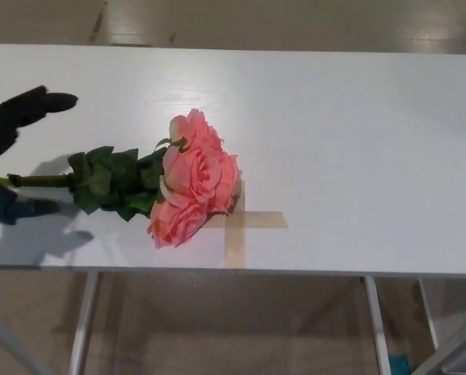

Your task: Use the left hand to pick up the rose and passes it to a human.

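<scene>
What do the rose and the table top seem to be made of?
Rose: likely artificial fabric; the pink petals look matte and stiff-edged, the leaves uniformly dull green. Table: smooth white laminate or painted board, judging by its soft sheen; I can't tell which.

Bright overhead light, soft shadows, slight blur.
</scene>
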Robot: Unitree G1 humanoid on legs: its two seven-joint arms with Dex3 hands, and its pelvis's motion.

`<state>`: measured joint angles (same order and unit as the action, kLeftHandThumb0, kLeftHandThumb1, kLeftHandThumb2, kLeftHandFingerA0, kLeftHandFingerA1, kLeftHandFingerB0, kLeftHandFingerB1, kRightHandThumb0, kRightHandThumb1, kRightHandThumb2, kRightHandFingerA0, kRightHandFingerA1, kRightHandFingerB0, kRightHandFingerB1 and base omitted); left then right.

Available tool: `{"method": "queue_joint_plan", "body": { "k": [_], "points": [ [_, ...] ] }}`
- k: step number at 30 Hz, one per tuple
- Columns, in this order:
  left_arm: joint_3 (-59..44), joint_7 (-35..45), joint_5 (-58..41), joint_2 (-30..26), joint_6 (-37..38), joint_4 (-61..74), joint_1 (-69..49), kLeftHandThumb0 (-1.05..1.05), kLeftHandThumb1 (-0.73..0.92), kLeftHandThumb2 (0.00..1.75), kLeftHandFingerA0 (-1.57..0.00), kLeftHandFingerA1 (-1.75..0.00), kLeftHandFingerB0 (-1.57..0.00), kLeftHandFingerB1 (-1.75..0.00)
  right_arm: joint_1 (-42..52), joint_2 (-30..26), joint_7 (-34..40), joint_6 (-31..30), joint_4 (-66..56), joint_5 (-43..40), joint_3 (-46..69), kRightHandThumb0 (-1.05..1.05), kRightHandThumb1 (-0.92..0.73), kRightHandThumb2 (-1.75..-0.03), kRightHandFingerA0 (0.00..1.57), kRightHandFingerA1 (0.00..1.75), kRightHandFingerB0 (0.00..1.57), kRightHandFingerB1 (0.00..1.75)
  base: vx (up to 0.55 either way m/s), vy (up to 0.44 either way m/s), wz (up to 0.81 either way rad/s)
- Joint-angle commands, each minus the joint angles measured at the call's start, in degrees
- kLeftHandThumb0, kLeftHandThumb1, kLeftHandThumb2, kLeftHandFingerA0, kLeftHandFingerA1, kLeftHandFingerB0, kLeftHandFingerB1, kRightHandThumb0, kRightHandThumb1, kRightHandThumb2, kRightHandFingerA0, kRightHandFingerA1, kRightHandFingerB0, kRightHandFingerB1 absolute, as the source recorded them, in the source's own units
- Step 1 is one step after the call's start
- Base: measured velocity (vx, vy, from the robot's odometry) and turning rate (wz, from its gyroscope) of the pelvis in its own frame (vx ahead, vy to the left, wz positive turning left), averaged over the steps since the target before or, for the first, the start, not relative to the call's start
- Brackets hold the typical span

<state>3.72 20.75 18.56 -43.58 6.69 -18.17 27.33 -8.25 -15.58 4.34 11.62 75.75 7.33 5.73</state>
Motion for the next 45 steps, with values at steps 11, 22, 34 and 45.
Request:
{"method": "queue_joint_plan", "body": {
  "k": [11, 22, 34, 45],
  "points": [
    [12.22, -2.01, 12.04, 4.5, -7.69, -10.03, 10.57, -0.29, 0.23, 0.82, 0.0, -0.48, 0.0, -0.48, 0.1, -0.56, -0.54, 0.03, -0.16, -0.03, -0.26, -0.6, -0.6, -0.92, 0.58, 0.6, 0.36, 0.49, 0.0, 0.0, 0.0],
    [17.46, -5.13, 15.37, 8.57, -6.94, -17.55, 15.25, -0.3, 0.22, 0.82, 0.0, -0.47, 0.0, -0.48, -0.13, -0.7, -1.07, 0.18, -0.19, -0.3, -0.21, -0.59, -0.6, -0.92, 0.56, 0.6, 0.36, 0.49, 0.0, 0.0, 0.0],
    [20.0, -6.47, 17.38, 12.78, -8.14, -22.06, 17.59, -0.31, 0.21, 0.82, 0.0, -0.46, -0.01, -0.48, -0.86, -0.19, -1.81, -0.11, -0.34, -1.57, 1.24, -0.59, -0.6, -0.92, 0.57, 0.59, 0.36, 0.49, 0.0, 0.0, 0.0],
    [22.65, -8.27, 19.26, 13.25, -5.41, -23.97, 17.97, -0.32, 0.67, 0.6, -0.7, -0.74, -0.31, -0.32, -0.84, 0.01, -2.08, 0.19, -0.59, -1.56, 1.37, -0.59, -0.6, -0.92, 0.57, 0.59, 0.36, 0.49, 0.0, 0.0, 0.0]
  ]
}}
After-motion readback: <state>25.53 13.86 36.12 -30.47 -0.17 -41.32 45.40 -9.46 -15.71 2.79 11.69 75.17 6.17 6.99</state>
